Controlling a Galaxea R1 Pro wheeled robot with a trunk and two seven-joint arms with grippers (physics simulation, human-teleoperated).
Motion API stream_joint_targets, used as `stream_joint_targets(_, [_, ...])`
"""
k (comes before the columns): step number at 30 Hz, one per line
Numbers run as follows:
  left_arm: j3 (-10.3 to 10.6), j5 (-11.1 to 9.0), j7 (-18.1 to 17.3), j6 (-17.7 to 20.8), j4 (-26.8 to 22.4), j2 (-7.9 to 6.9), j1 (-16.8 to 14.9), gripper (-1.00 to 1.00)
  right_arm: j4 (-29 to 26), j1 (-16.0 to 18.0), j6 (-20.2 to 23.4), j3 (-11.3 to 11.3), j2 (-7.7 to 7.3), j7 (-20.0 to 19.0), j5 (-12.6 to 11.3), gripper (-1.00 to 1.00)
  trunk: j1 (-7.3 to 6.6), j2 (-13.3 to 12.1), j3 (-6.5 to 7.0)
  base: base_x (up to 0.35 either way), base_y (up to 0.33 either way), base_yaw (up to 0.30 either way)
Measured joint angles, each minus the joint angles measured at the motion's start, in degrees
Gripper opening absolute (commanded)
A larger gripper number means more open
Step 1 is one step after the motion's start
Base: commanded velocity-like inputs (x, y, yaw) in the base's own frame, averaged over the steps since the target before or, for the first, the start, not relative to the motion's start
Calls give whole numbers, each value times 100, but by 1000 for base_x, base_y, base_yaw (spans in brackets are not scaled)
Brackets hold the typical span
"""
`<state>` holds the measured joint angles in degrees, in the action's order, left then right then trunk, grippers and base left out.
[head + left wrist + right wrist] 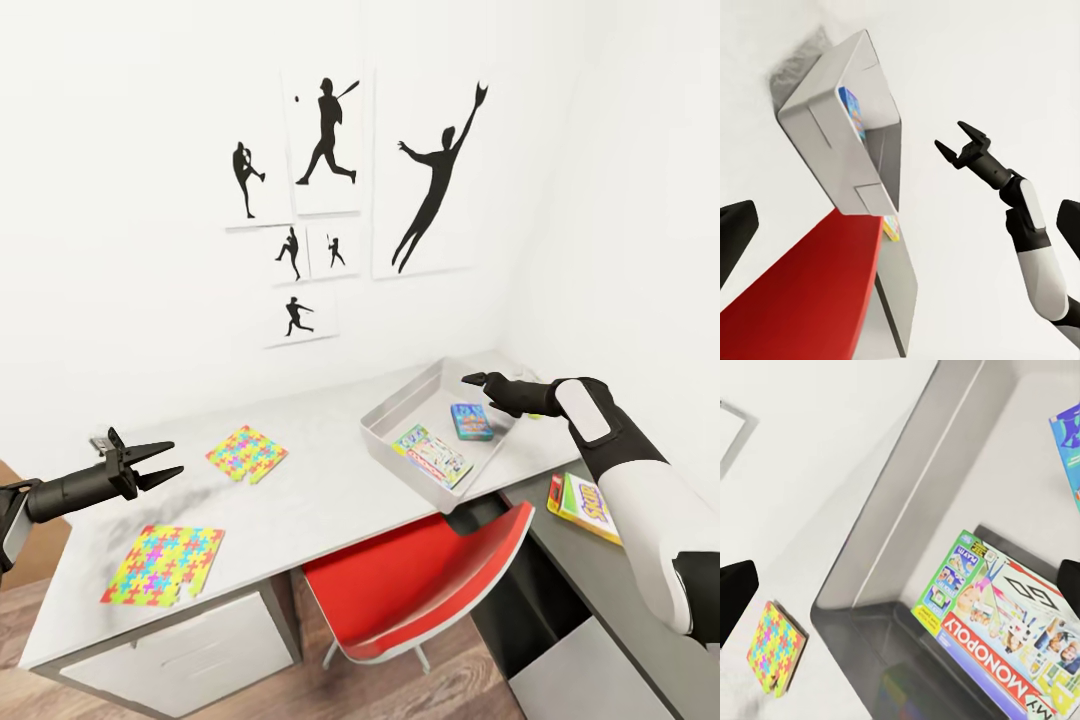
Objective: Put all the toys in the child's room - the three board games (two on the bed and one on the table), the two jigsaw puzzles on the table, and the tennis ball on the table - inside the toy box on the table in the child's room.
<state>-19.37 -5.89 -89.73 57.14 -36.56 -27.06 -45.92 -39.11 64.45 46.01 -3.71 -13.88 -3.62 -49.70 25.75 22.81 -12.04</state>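
- Toy box [385,428] on the table [330,480] holds two board games [432,455].
- Right gripper [478,380] hovers above, released and empty.
- Left gripper [160,462] spread, empty; nearer jigsaw puzzle [165,565] likely comes next, needing a low edge pinch.

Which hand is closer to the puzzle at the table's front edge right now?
Left. The left hand hovers open just above and beside the front jigsaw puzzle. The right hand is across the table, over the toy box.

White walls met in a corner; six black baseball-silhouette prints [345,190] hung at 12 o'clock. A red chair [420,585] stood at 6 o'clock on wood flooring [400,690].
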Motion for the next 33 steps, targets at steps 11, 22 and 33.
stream_joint_targets(11, [0, 0, 0, 0, 0, 0, 0, 100, 0, 0, 0, -1, 5, 4, 0, 100, 0, 0, 105, 0, 0, 0])
stream_joint_targets(22, [2, 0, 0, 0, 0, 0, 0, 100, 0, 0, 1, 0, 5, 4, 0, 100, 0, 0, 211, 0, 0, 0])
stream_joint_targets(33, [3, 0, 0, 0, 0, 0, 0, 100, 0, 0, -6, -3, 5, 9, 1, 100, 0, -1, 316, 0, 0, 0])
